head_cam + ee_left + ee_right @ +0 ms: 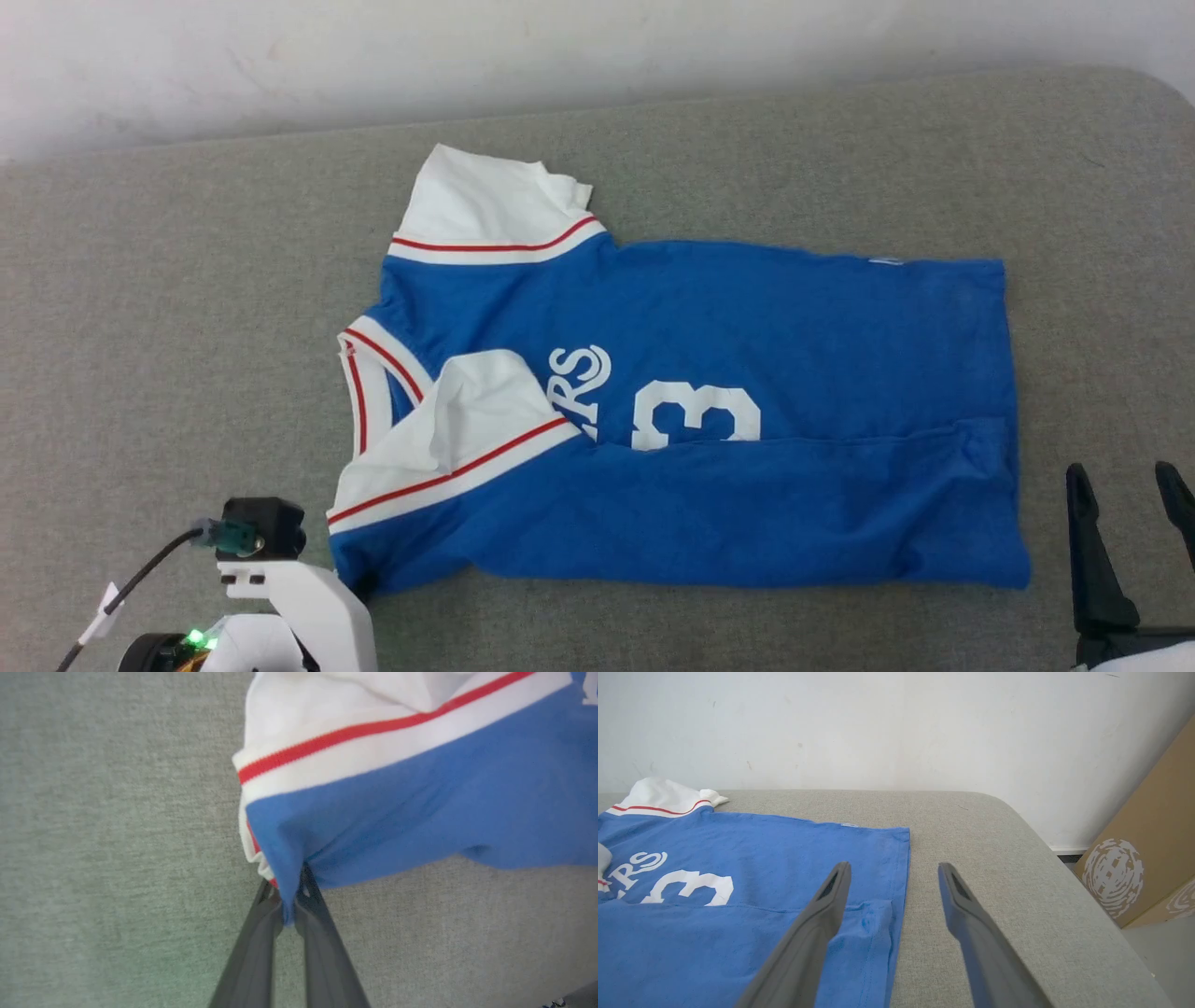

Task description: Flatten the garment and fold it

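Surface: we see a grey fabric-covered counter (187,327) with a rounded far-right corner.
Room: a plain white wall (878,728) runs right behind the counter. In the right wrist view a brown cardboard box (1148,849) with white swirl prints stands past the counter's right end, on a grey floor (1167,947).
Garment: the blue jersey T-shirt (747,317) lies across the middle of the counter, with its collar (369,373) toward the robot's left and its hem (1008,420) toward the right.
Fold state: we note that the near long side is folded up over the front and covers the lower part of the white print (695,415).
Sleeves: the far sleeve (485,201) sticks out toward the wall. The near sleeve (467,420) lies folded in over the chest.
Left claw: the left claw (288,896) is at the garment's near-left corner, and its fingers are pinched tight on a blue fold of the T-shirt just below the red-striped trim.
Right claw: the right claw (893,870) has its fingers spread wide and holds nothing.
Right claw vs garment: in the head view it sits just beside the near-right hem corner. In its own view one finger overlaps the hem edge and the other is over bare counter. It does not touch the cloth.
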You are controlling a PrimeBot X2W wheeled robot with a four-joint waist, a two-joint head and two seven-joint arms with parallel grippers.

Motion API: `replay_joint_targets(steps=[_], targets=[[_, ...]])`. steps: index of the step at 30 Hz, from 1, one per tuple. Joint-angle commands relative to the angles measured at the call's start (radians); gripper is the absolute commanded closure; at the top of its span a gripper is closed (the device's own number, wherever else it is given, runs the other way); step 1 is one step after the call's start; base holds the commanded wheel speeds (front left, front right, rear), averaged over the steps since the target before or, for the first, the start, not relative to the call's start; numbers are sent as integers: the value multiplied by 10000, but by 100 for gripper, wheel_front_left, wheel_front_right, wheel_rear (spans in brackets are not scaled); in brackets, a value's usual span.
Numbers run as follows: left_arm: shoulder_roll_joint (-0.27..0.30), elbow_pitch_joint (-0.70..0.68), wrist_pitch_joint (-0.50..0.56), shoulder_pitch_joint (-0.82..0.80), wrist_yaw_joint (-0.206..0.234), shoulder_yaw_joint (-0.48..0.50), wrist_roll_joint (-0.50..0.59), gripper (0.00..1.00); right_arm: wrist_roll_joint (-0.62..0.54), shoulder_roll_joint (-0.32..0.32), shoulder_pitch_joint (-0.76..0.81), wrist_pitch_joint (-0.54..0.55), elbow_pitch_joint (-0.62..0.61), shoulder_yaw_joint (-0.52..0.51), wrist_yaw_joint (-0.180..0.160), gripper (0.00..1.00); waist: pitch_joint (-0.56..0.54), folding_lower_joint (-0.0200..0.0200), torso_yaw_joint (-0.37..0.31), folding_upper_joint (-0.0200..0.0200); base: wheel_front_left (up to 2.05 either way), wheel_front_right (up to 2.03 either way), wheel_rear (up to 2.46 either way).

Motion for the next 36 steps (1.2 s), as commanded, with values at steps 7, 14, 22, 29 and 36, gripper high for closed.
replay_joint_targets(steps=[7,14,22,29,36], targets=[[-352,-72,-903,261,81,266,-44,100,-360,-356,-565,500,-406,9,-9,0,-118,-1,239,0,0,0,0],[-469,-737,-1245,436,241,253,108,100,538,-211,-146,2936,290,-404,-9,0,7,-1,486,0,0,0,0],[-463,-972,-1232,282,280,158,251,100,900,-140,-147,3963,1025,-476,-9,0,177,-1,634,0,0,0,0],[-385,-1104,-1168,144,313,155,316,100,1000,-77,-605,4354,1800,-482,-9,0,374,-1,744,0,0,0,0],[-387,-1100,-1110,142,343,174,231,100,1344,-19,-1081,5192,2443,-749,-9,100,466,-1,745,0,0,0,0]])
